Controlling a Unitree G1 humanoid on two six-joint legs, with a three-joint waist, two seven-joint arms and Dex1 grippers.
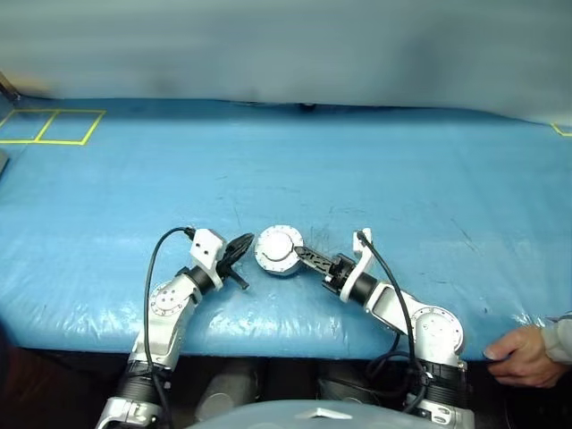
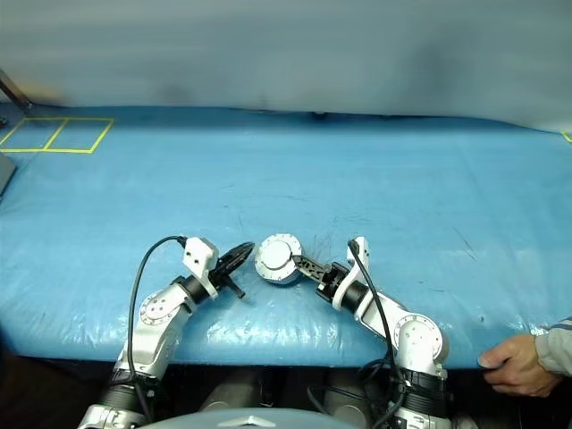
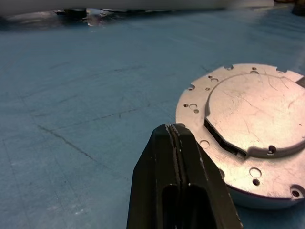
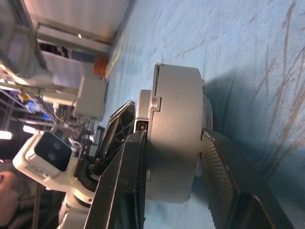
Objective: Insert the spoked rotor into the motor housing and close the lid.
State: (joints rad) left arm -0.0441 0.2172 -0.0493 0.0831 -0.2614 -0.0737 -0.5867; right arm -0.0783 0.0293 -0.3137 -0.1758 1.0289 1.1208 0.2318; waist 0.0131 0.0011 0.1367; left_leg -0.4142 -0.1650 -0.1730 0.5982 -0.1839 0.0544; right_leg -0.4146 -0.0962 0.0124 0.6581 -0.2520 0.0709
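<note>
On the blue table (image 1: 375, 161), my right gripper (image 1: 302, 256) reaches low, pinching the one closed motor housing (image 1: 278, 249); my left gripper (image 1: 239, 247), fingers pressed together, points beside it.

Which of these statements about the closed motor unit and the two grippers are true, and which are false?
1. The lid lies closed on the motor housing. True.
2. The right gripper has its fingers on both sides of the housing. True.
3. The left gripper is wide open. False: its fingers are pressed together.
4. The housing stands on a red table. False: the table is blue.
5. A person's hand rests at the table's edge. True.
</note>
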